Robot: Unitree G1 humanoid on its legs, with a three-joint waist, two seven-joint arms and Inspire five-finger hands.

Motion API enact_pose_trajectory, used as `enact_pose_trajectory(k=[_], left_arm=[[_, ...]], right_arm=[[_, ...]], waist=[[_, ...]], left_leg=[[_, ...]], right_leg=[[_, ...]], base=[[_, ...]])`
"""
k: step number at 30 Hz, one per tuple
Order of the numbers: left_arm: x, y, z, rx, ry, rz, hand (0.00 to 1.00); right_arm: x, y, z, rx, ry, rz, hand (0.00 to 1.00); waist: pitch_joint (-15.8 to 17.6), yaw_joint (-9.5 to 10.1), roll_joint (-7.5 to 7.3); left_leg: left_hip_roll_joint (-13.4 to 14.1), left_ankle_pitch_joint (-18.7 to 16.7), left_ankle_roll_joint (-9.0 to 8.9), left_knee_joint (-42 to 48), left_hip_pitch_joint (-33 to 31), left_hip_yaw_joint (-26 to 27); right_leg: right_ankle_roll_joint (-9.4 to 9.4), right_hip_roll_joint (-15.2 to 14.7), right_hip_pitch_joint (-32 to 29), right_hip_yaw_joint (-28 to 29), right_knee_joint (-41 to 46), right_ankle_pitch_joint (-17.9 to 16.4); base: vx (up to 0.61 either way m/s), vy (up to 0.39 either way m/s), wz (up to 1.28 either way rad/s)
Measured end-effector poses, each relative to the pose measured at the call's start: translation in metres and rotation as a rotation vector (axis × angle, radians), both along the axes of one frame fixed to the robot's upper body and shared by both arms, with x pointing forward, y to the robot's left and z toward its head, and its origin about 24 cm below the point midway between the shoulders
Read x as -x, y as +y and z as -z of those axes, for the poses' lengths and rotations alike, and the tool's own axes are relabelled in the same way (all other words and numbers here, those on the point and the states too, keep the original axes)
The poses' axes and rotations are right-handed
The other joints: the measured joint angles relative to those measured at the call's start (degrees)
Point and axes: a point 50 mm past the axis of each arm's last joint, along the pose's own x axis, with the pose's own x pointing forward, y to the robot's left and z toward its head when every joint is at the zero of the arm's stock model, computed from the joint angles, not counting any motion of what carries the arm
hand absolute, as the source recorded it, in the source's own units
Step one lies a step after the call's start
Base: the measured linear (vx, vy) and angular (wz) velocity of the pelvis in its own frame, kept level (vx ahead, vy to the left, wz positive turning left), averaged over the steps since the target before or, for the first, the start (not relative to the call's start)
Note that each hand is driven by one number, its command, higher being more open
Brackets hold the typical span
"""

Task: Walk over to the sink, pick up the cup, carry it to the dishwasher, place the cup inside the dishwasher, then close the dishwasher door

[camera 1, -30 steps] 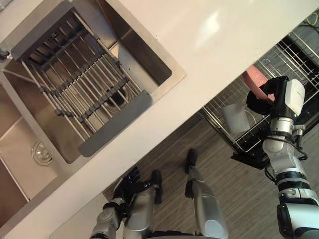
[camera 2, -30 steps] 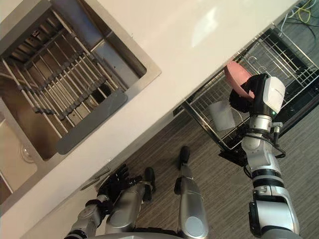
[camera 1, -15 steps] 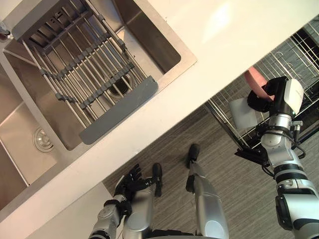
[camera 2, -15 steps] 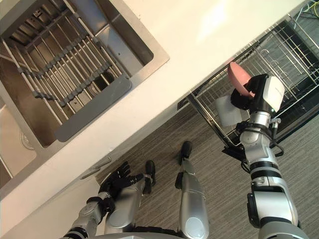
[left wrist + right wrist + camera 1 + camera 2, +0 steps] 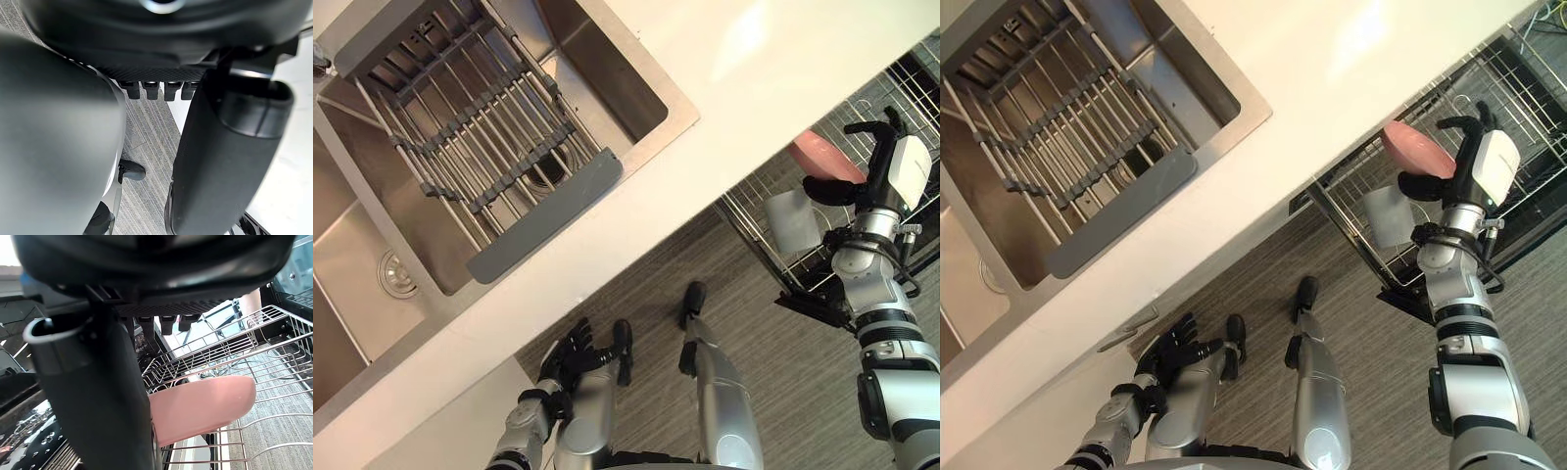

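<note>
Just beside the spread right hand (image 5: pixel 893 166) lies the pink cup (image 5: pixel 820 157).

No text, label, number or sign can be read on anything in these views.
</note>
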Motion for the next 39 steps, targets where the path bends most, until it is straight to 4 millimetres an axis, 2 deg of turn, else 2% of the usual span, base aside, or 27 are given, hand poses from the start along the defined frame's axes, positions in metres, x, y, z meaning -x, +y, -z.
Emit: enact_pose_trajectory(k=[5,8,13,18,23,26,28,29,32,36,39], left_arm=[[0.001,0.001,0.001,-0.002,0.006,-0.005,1.00],[0.003,0.004,0.002,-0.003,0.015,-0.021,1.00],[0.013,0.007,0.008,-0.022,0.047,-0.018,1.00],[0.039,0.008,0.020,-0.035,0.122,-0.032,1.00],[0.073,0.011,0.032,-0.051,0.213,-0.052,1.00],[0.081,0.012,0.035,-0.039,0.234,-0.084,1.00],[0.088,0.012,0.037,-0.040,0.250,-0.100,1.00],[0.089,0.013,0.038,-0.044,0.251,-0.102,1.00],[0.097,0.015,0.039,-0.049,0.263,-0.124,1.00],[0.101,0.016,0.041,-0.050,0.283,-0.148,1.00],[0.103,0.015,0.043,-0.038,0.304,-0.164,1.00]], right_arm=[[0.013,0.007,0.006,0.025,-0.024,-0.052,1.00],[0.025,0.015,0.017,-0.010,-0.049,-0.074,1.00],[0.054,0.021,0.025,-0.064,-0.134,-0.063,1.00],[0.090,0.017,0.022,-0.093,-0.256,-0.034,1.00],[0.122,0.014,0.029,-0.173,-0.337,-0.016,1.00],[0.142,0.009,0.054,-0.329,-0.320,0.046,1.00],[0.166,0.007,0.089,-0.505,-0.271,0.136,1.00],[0.173,0.007,0.099,-0.550,-0.257,0.163,1.00],[0.209,0.010,0.152,-0.788,-0.187,0.348,1.00],[0.237,0.019,0.188,-0.935,-0.127,0.489,1.00],[0.250,0.021,0.205,-1.037,-0.116,0.530,1.00]], waist=[[-0.2,-0.72,-0.19],[-0.7,-1.66,-1.02],[-4.2,-3.53,-2.61],[-9.9,-4.90,-2.93],[-14.4,-4.97,-3.29],[-15.6,-5.03,-3.29],[-16.9,-5.18,-3.18],[-17.2,-5.21,-3.18],[-18.2,-5.60,-3.03],[-18.4,-5.62,-2.73],[-18.7,-5.61,-2.38]], left_leg=[[0.1,0.0,-0.05,-1.1,2.1,-0.2],[0.1,0.0,-0.11,-2.5,4.3,-0.3],[-0.2,0.1,-0.07,-5.4,7.8,0.1],[-0.3,0.2,0.10,-8.5,13.3,0.4],[-0.4,0.3,0.13,-10.8,17.7,1.3],[-0.4,0.6,-0.02,-12.2,20.3,1.7],[-0.2,0.7,-0.18,-13.5,21.9,1.8],[-0.2,0.7,-0.27,-13.8,22.4,1.8],[0.2,0.7,-0.46,-14.3,24.4,2.4],[0.7,0.5,-0.78,-14.4,25.9,3.2],[1.1,0.3,-1.13,-14.6,27.1,3.3]], right_leg=[[0.54,0.4,3.1,-0.2,-3.1,0.8],[0.58,0.7,5.4,-0.2,-4.5,1.1],[0.98,1.0,8.3,0.1,-6.5,1.6],[1.19,1.6,13.1,0.6,-8.5,1.7],[1.85,2.0,17.0,1.5,-10.7,1.7],[2.14,2.1,18.8,1.7,-10.7,1.3],[2.22,2.2,20.2,1.7,-11.0,0.7],[2.22,2.3,20.7,1.7,-11.0,0.6],[2.15,2.7,22.2,2.0,-11.0,0.4],[1.99,3.3,23.3,2.6,-11.0,0.2],[1.78,3.7,24.4,2.6,-11.0,-0.1]], base=[[0.04,0.035,0.00],[0.08,0.063,0.00],[0.09,0.082,-0.07],[0.08,0.090,-0.08],[0.04,0.060,-0.09],[-0.01,0.029,-0.06],[-0.02,0.010,-0.01],[0.00,0.000,0.00],[0.00,0.008,-0.08],[0.00,0.000,-0.10],[0.00,-0.001,-0.02]])
